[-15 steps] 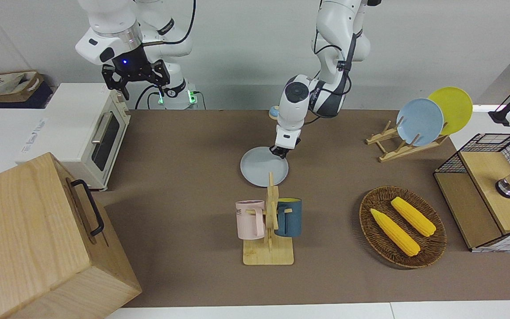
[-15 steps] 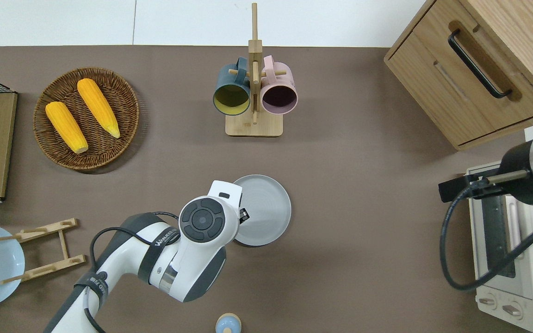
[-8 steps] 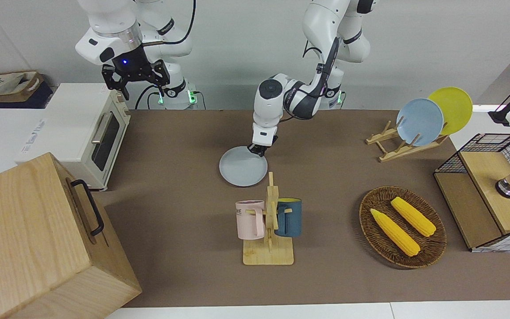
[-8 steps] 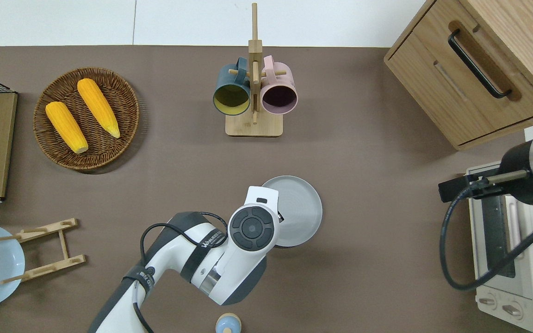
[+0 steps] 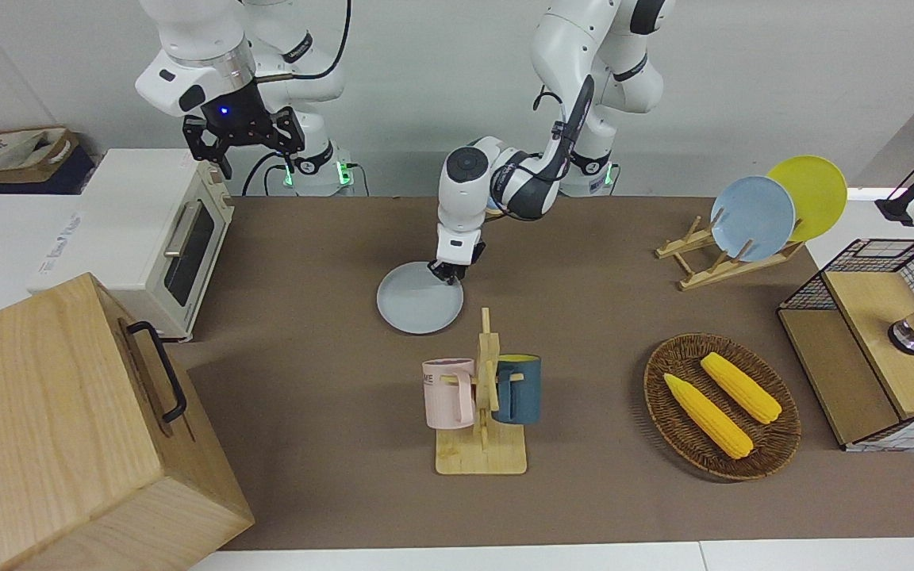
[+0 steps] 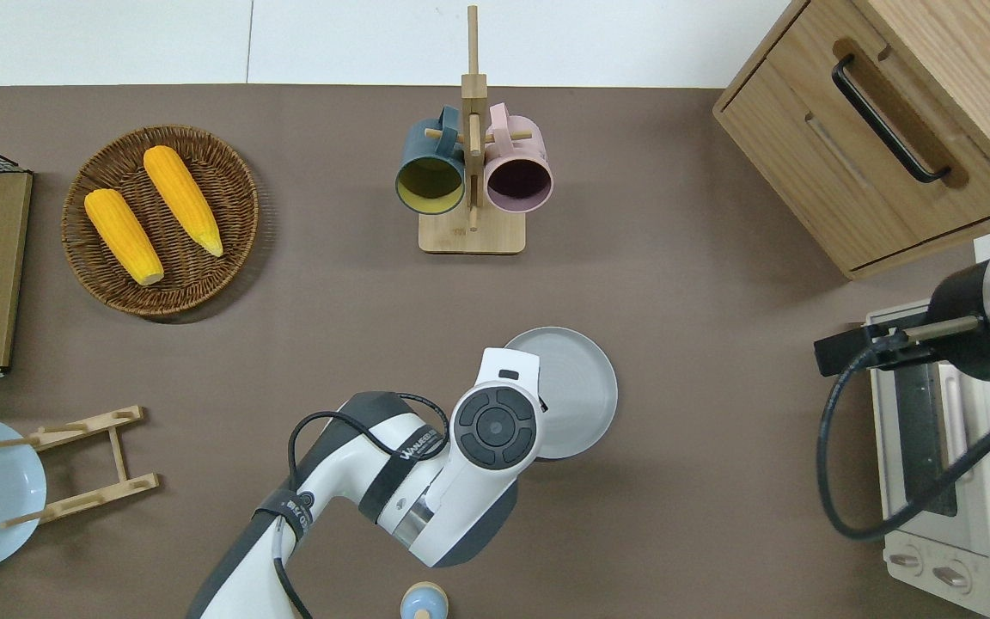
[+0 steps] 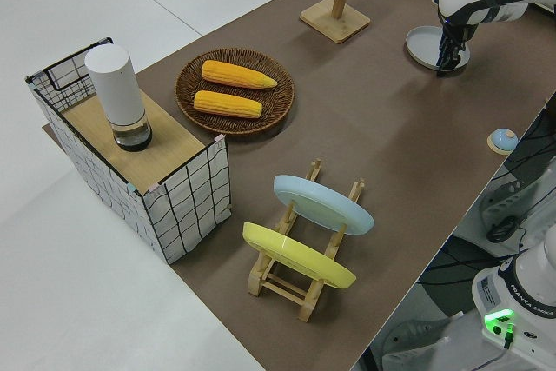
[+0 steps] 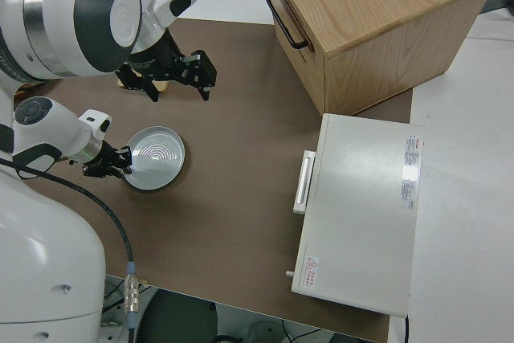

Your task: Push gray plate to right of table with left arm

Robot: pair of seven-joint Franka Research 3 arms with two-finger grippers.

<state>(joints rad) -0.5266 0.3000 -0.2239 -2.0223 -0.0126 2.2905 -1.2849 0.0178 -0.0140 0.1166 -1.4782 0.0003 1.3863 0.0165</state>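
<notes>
The gray plate (image 5: pixel 417 309) lies flat on the brown table (image 5: pixel 306 238), nearer to the robots than the mug stand; it also shows in the overhead view (image 6: pixel 572 387) and the right side view (image 8: pixel 161 154). My left gripper (image 5: pixel 444 274) is partly open and points down, with its tips at the plate's rim on the side toward the left arm's end of the table. In the overhead view the wrist (image 6: pixel 497 425) hides the fingers. My right gripper (image 5: pixel 257 162) is open, and that arm is parked.
A wooden mug stand (image 5: pixel 481 404) holds a pink and a blue mug. A toaster oven (image 5: pixel 163 238) and a wooden cabinet (image 5: pixel 68 428) stand at the right arm's end. A corn basket (image 5: pixel 720 406), a plate rack (image 5: pixel 731 262) and a wire crate (image 5: pixel 877 341) stand at the left arm's end.
My left gripper has moved toward the right arm's end of the table, and the gray plate has slid that way with it. The right arm has not moved.
</notes>
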